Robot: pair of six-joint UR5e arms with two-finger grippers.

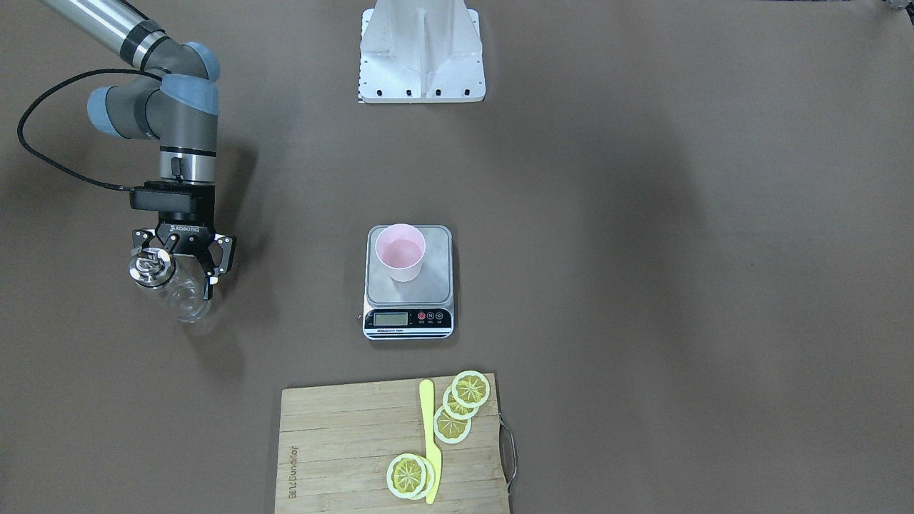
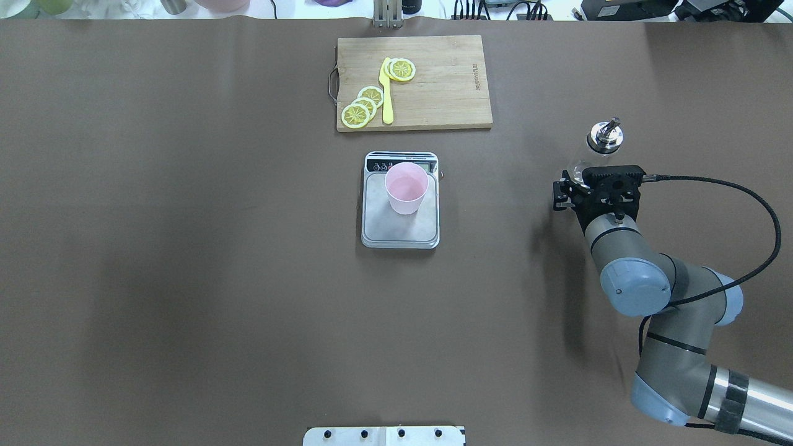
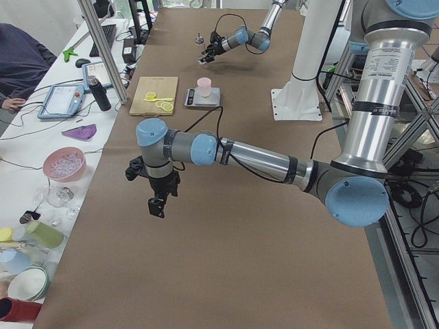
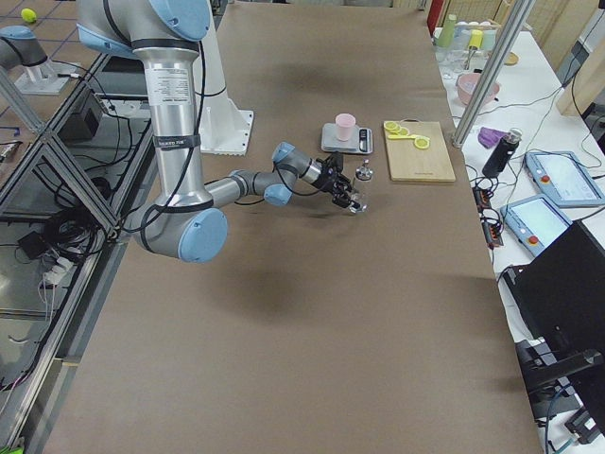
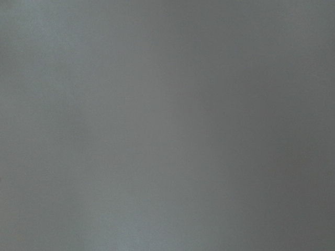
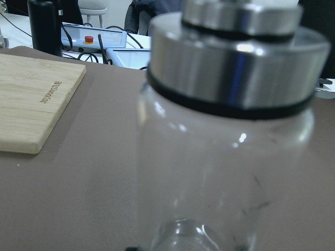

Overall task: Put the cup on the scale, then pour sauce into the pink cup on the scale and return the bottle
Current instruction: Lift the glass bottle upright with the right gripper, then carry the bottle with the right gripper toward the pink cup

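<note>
the cup (image 1: 400,251) sits on the scale (image 1: 435,285), likely already filled, and the right jaws clasp the upright bottle (image 1: 186,300) well aside on the table (image 1: 643,285), so only letting go seems left; the left jaws are open and empty.

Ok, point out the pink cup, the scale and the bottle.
pink cup (image 1: 400,252), front-facing view, the inside of the cup.
scale (image 1: 437,284), front-facing view, bare steel platform beside the cup.
bottle (image 2: 604,137), overhead view, its metal pourer cap.
</note>
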